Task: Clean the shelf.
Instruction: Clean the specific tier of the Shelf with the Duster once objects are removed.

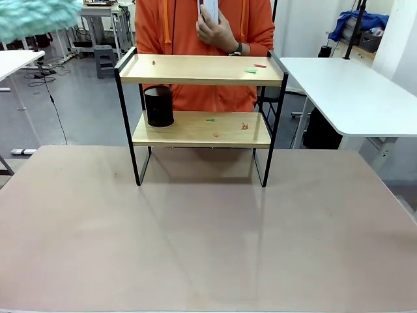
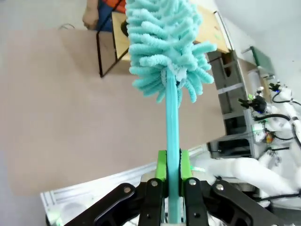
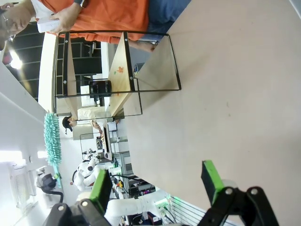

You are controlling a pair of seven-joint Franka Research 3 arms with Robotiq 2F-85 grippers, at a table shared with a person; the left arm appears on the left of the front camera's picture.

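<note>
- Currently the left gripper (image 2: 172,165) is clamped tight on the thin handle of the teal duster (image 2: 164,42). In the front view its fluffy head shows at the upper left, high up and well apart from the shelf (image 1: 195,69).
- The shelf stands at the top centre of the front view, on the far part of the table (image 1: 195,261), with a person close behind it.
- The right gripper (image 3: 156,184) hangs with its jaws wide and nothing between them, above bare tabletop.
- The handle is long and slim. Pressed sideways on a board, it could pivot or slip between the pads, and the head would then skim over the scraps.
- A black cup (image 1: 159,105) sits at the picture-left end of the lower board, under the top board. A sweep through that low gap could knock it over or push it off.
- The shelf looks light on its thin legs, so a hard push might slide or tip it toward the person.
- A green scrap (image 1: 251,70) and a red scrap (image 1: 260,66) lie near the right end of the top board. A fast stroke could fling them off or lodge them against the frame.
- The person's hand (image 1: 218,29), at the upper centre, is near the top board, so a long stroke could reach it.
</note>
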